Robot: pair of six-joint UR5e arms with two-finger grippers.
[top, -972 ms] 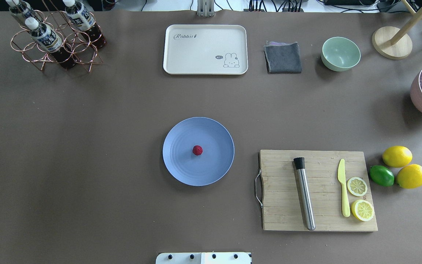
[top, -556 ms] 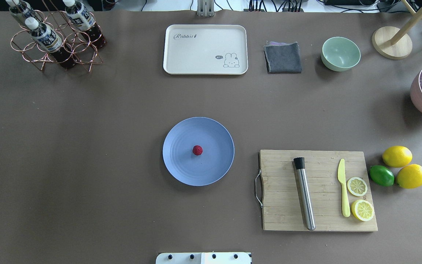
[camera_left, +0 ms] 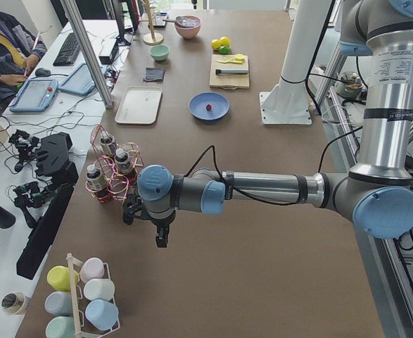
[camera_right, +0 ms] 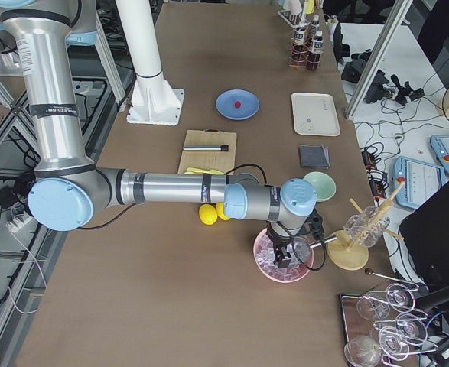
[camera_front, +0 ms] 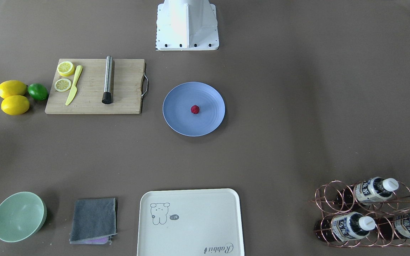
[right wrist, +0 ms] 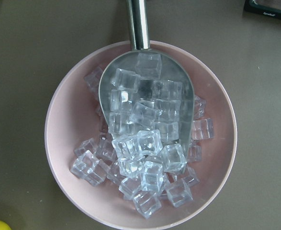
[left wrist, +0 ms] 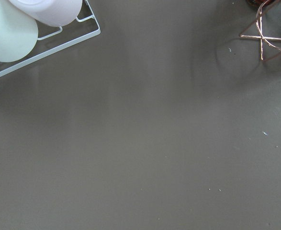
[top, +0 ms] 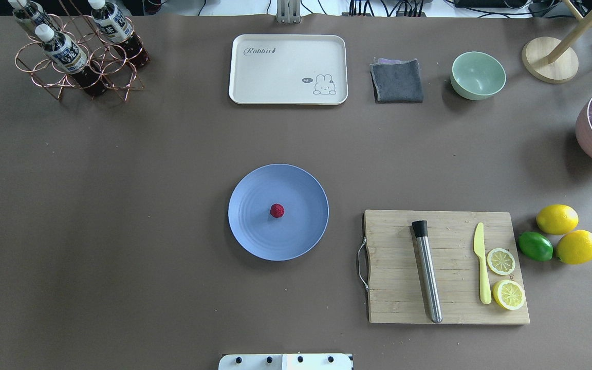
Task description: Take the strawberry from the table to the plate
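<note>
Strawberry [top: 277, 210] lies at centre of plate [top: 255, 239], mid table [top: 121, 205], so placing looks finished, no further move needed; left gripper [camera_left: 162, 239] far left, right gripper [camera_right: 283, 258] far right over ice bowl [right wrist: 51, 143], openings impossible to tell.

Cursive "Rabbit" on the cream tray [top: 285, 67]; bottle labels [top: 63, 52] too small to read
</note>
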